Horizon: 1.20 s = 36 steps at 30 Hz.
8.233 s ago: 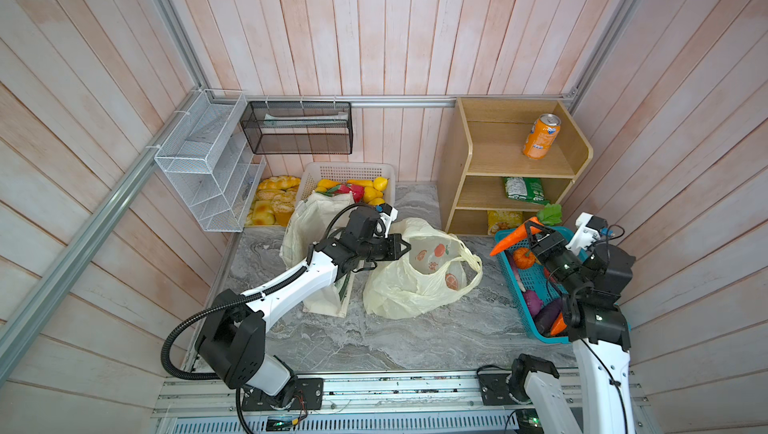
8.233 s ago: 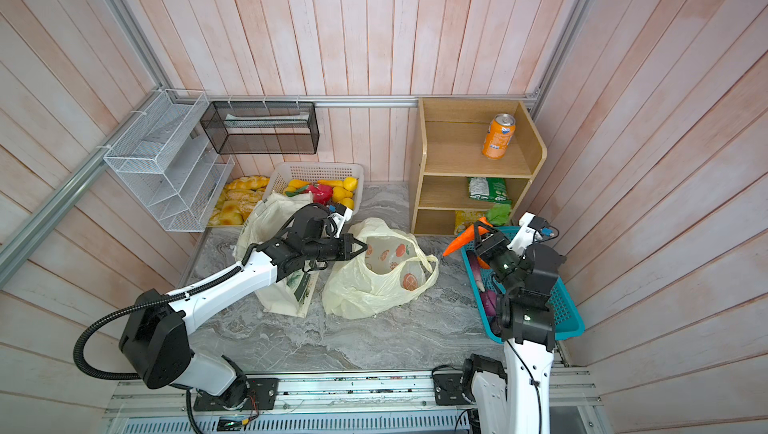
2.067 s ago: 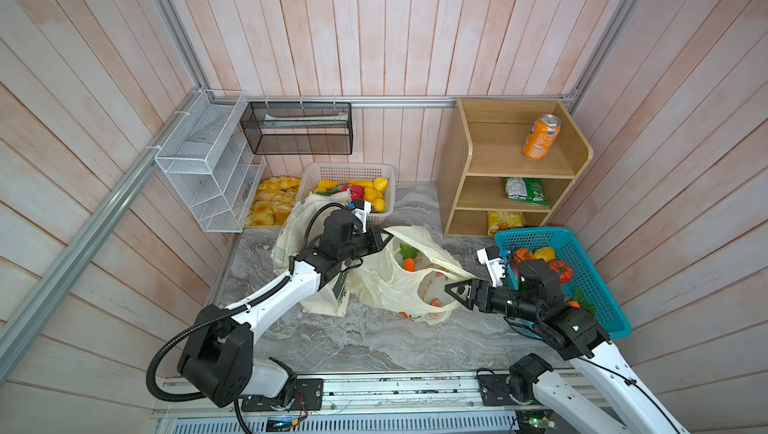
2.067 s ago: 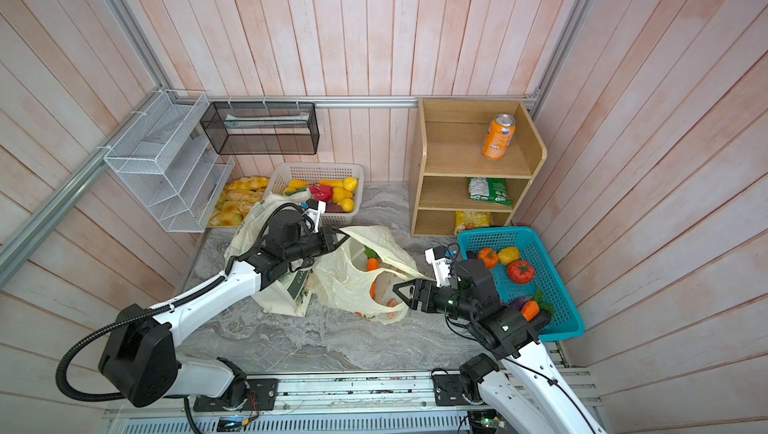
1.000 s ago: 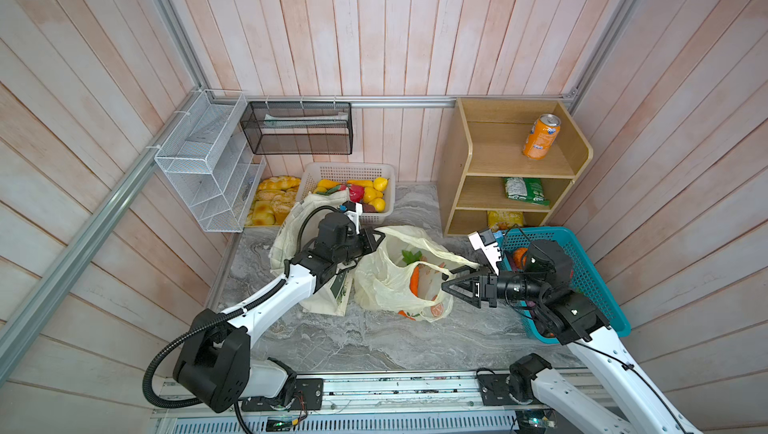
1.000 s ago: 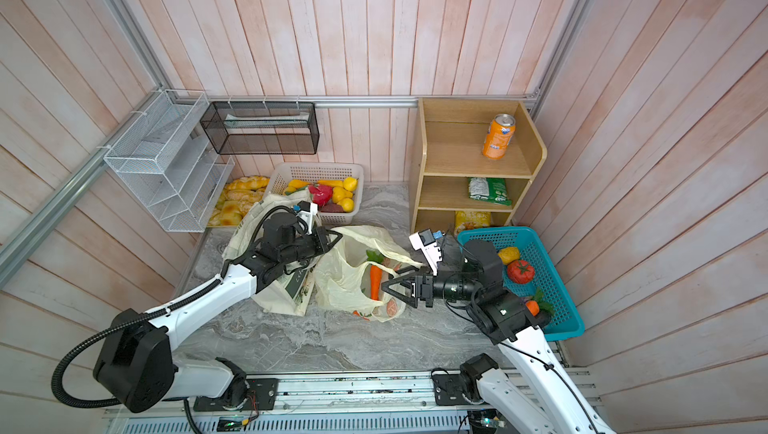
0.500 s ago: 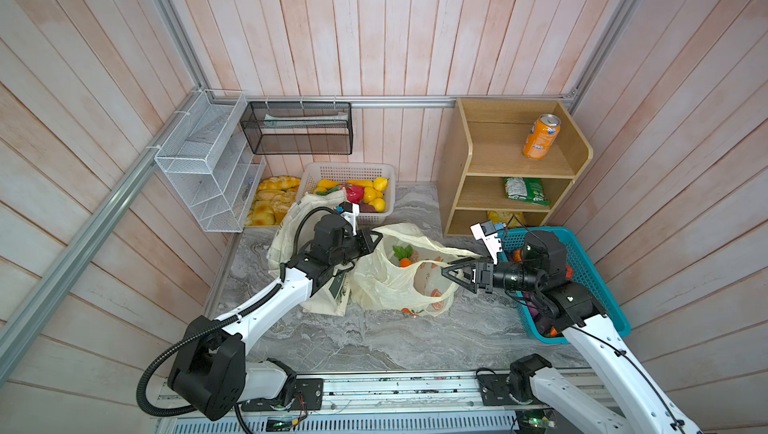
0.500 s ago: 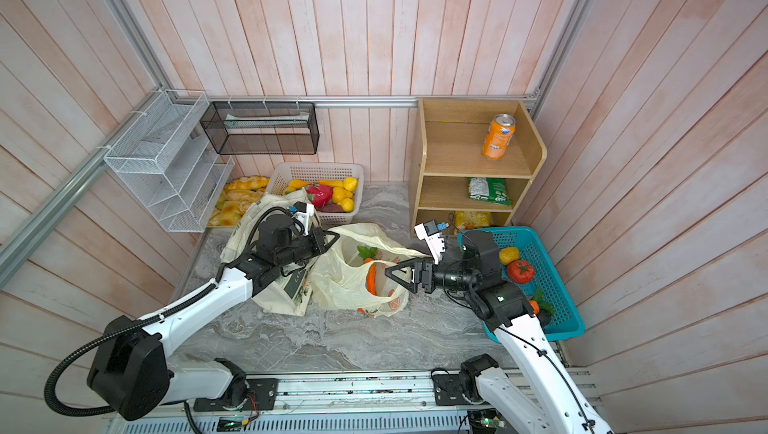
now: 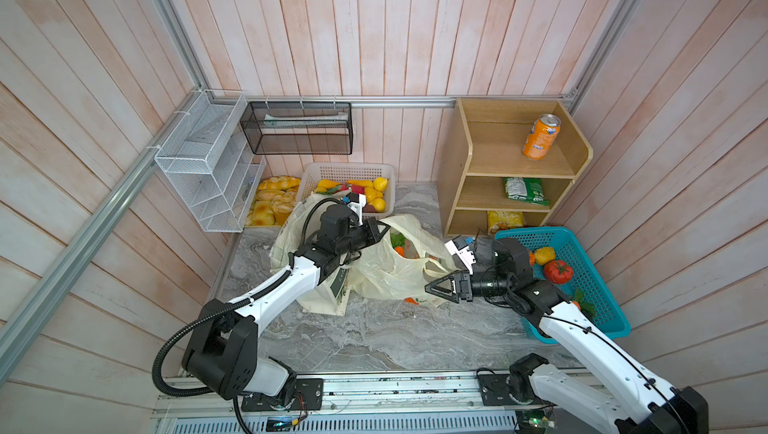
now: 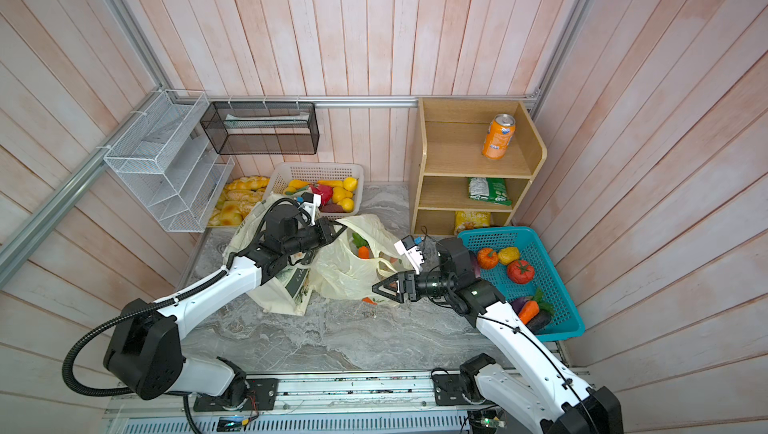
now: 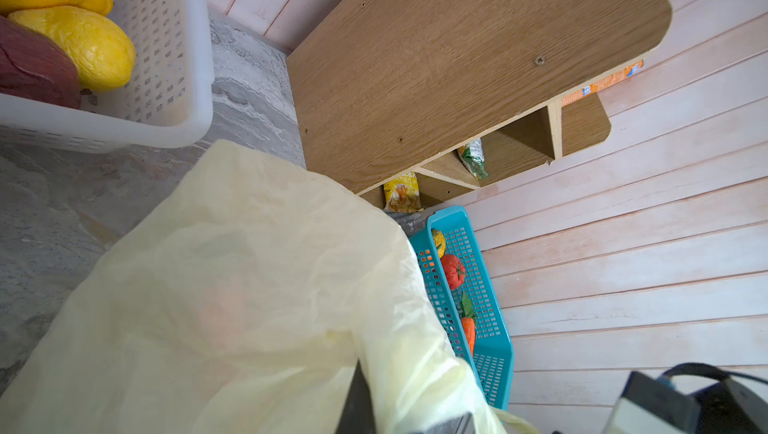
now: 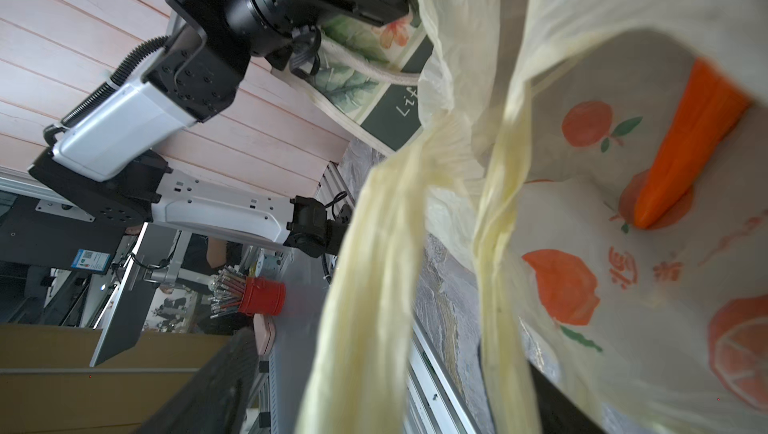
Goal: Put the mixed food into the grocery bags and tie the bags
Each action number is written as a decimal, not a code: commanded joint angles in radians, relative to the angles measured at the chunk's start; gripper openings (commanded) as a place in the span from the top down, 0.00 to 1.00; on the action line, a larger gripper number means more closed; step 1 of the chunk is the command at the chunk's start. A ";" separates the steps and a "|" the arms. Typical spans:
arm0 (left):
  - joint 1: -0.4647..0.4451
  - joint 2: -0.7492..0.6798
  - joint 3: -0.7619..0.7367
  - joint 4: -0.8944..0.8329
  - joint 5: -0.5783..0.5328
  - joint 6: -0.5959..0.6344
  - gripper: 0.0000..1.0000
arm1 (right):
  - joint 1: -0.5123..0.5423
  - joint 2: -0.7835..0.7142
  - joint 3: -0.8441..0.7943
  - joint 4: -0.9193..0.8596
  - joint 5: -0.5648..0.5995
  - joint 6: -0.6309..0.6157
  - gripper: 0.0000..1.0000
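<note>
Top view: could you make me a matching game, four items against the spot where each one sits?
Items
1. orange soda can
2. green snack packet
3. yellow snack packet
4. red tomato

Spots
A. bottom compartment of the wooden shelf unit
B. blue basket
C. top shelf
D. middle shelf

Pairs: 1-C, 2-D, 3-A, 4-B

Shows thin, crinkled, half-translucent plastic in the pale-yellow bag. Touching its left side, matt woven cloth in the tote. Beneath it, smooth grey, veined, stone-look tabletop. Behind it to the right, matt wood-grain shelf. Right of it, glossy perforated teal plastic basket.
</note>
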 commanded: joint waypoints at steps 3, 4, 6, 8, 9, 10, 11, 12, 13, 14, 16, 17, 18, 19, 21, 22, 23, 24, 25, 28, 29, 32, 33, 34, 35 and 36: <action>0.006 0.023 0.025 0.044 0.014 -0.012 1.00 | 0.025 -0.005 -0.069 0.035 0.033 -0.014 0.15; 0.007 0.023 0.024 0.042 0.011 -0.010 1.00 | 0.026 -0.018 -0.088 0.031 0.036 -0.013 0.14; 0.011 0.023 0.025 0.039 0.003 -0.008 1.00 | 0.025 -0.051 -0.126 0.029 0.041 -0.006 0.14; 0.018 0.023 0.026 0.038 -0.004 -0.007 1.00 | 0.026 -0.091 -0.165 0.019 0.049 0.003 0.14; 0.023 0.024 0.025 0.038 -0.006 -0.008 1.00 | 0.026 -0.119 -0.184 0.009 0.059 0.007 0.14; 0.029 0.022 0.025 0.038 -0.006 -0.009 1.00 | 0.024 -0.148 -0.201 -0.004 0.069 0.013 0.14; 0.031 0.020 0.024 0.038 -0.005 -0.011 1.00 | 0.024 -0.175 -0.213 -0.021 0.085 0.017 0.14; 0.035 0.018 0.023 0.039 -0.003 -0.010 1.00 | 0.023 -0.211 -0.227 -0.041 0.102 0.026 0.14; 0.036 0.014 0.021 0.038 -0.004 -0.008 1.00 | 0.014 -0.245 -0.233 -0.064 0.113 0.028 0.14; 0.036 0.013 0.019 0.037 -0.004 -0.007 1.00 | 0.004 -0.271 -0.237 -0.082 0.115 0.028 0.14; 0.037 0.005 0.009 0.032 -0.009 -0.004 1.00 | -0.029 -0.324 -0.232 -0.137 0.117 0.020 0.13; 0.037 0.003 0.003 0.033 -0.009 -0.005 1.00 | -0.048 -0.343 -0.226 -0.164 0.121 0.012 0.14; 0.037 -0.001 -0.005 0.036 -0.009 -0.005 1.00 | -0.075 -0.359 -0.214 -0.198 0.126 0.000 0.13; 0.036 -0.004 -0.012 0.037 -0.005 -0.006 1.00 | -0.106 -0.373 -0.200 -0.231 0.131 -0.011 0.13; 0.036 -0.013 -0.029 0.042 0.001 -0.006 1.00 | -0.172 -0.382 -0.166 -0.275 0.129 -0.022 0.13; 0.037 -0.017 -0.037 0.042 0.003 -0.006 1.00 | -0.205 -0.378 -0.134 -0.301 0.138 -0.026 0.13; 0.037 -0.022 -0.044 0.042 0.006 -0.006 1.00 | -0.231 -0.372 -0.104 -0.320 0.147 -0.028 0.14; 0.037 -0.029 -0.053 0.041 0.009 -0.004 1.00 | -0.259 -0.362 -0.065 -0.343 0.166 -0.028 0.14; 0.037 -0.036 -0.060 0.038 0.012 -0.001 1.00 | -0.281 -0.349 -0.017 -0.372 0.208 -0.024 0.14; 0.037 -0.051 -0.074 0.026 0.027 0.011 1.00 | -0.333 -0.300 0.113 -0.446 0.335 -0.006 0.14; 0.037 -0.054 -0.077 0.023 0.031 0.013 1.00 | -0.350 -0.282 0.149 -0.468 0.379 0.004 0.14; 0.038 -0.063 -0.082 0.015 0.043 0.023 1.00 | -0.382 -0.212 0.256 -0.532 0.561 0.019 0.02; 0.037 -0.065 -0.081 0.014 0.047 0.024 1.00 | -0.390 -0.189 0.285 -0.558 0.655 0.031 0.02; 0.037 -0.066 -0.080 0.014 0.053 0.026 1.00 | -0.400 -0.163 0.311 -0.577 0.734 0.045 0.02; 0.037 -0.065 -0.079 0.013 0.058 0.026 1.00 | -0.417 -0.142 0.330 -0.591 0.788 0.055 0.02; 0.037 -0.065 -0.077 0.012 0.064 0.027 1.00 | -0.437 -0.116 0.348 -0.606 0.854 0.073 0.02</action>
